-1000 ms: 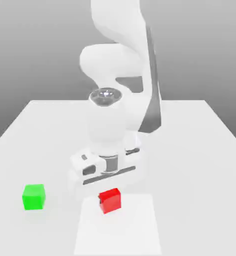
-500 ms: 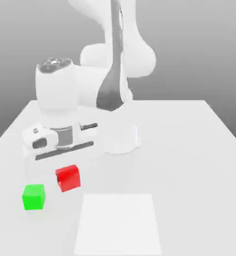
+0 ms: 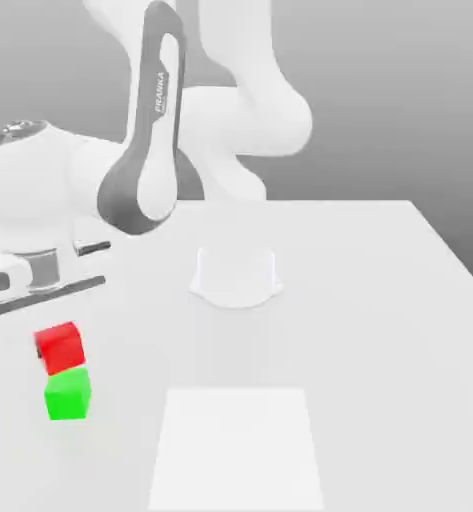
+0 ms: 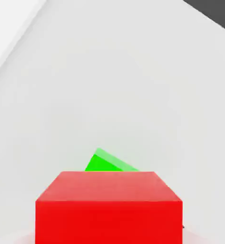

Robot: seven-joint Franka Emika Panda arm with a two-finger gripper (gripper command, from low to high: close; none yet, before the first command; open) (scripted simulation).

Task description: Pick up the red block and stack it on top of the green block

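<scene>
At the exterior view's left, the red block (image 3: 60,347) hangs just above the green block (image 3: 67,393), which rests on the white table (image 3: 370,330). My gripper (image 3: 56,328) comes down from the white hand onto the red block and is shut on it. Whether the two cubes touch I cannot tell; the red one sits slightly off-centre and a little turned relative to the green one. In the hand view the red block (image 4: 109,207) is close to the camera, and the green block (image 4: 104,162) peeks out past it, mostly hidden.
A brighter white square patch (image 3: 237,448) lies on the table near the front middle. The arm's round base (image 3: 236,276) stands at the table's centre back. The arm's links arch over the table's left half.
The arm has swung toward the exterior view's left with the red block held, from beside the white patch to just over the green block. The green block has stayed put.
</scene>
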